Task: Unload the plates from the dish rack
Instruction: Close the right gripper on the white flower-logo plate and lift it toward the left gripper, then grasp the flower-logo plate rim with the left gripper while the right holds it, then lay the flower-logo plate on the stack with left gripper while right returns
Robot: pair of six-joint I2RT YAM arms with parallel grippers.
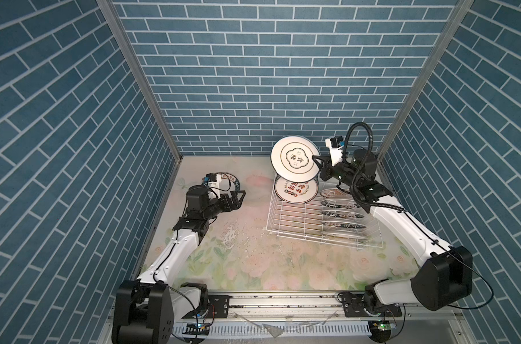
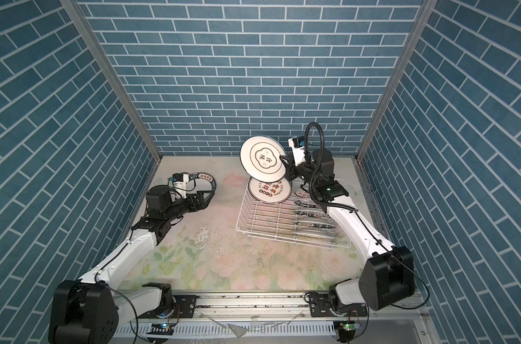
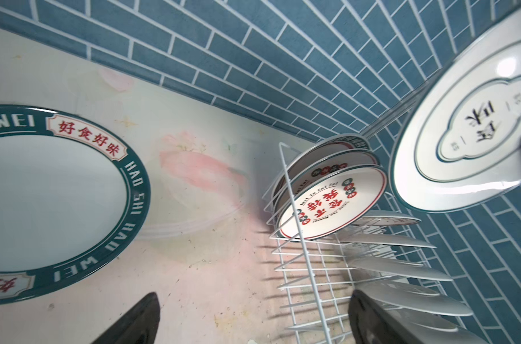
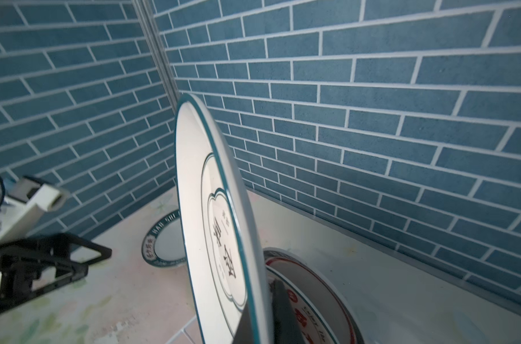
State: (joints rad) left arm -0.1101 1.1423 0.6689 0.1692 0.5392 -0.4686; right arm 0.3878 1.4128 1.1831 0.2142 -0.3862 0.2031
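My right gripper (image 1: 317, 163) (image 2: 284, 163) (image 4: 262, 315) is shut on the edge of a white plate (image 1: 295, 159) (image 2: 263, 158) (image 3: 461, 134) (image 4: 211, 208) with a thin teal rim, held on edge above the far end of the dish rack (image 1: 292, 217) (image 2: 259, 217) (image 3: 309, 268). A red-character plate (image 1: 295, 190) (image 2: 269, 190) (image 3: 330, 205) (image 4: 312, 297) leans in the rack below it. Several more plates (image 1: 342, 214) (image 2: 311, 213) (image 3: 402, 268) stand in the rack's right row. My left gripper (image 1: 238, 199) (image 2: 204, 199) (image 3: 253, 297) (image 4: 83, 259) hangs open and empty beside a green-rimmed plate (image 1: 233, 179) (image 2: 212, 183) (image 3: 44, 202) (image 4: 163, 238) lying flat on the table.
Blue brick walls close in the back and both sides of the floral table (image 1: 253, 253). The rack sits near the right wall. A metal rail (image 1: 283, 303) carrying both arm bases runs along the front edge.
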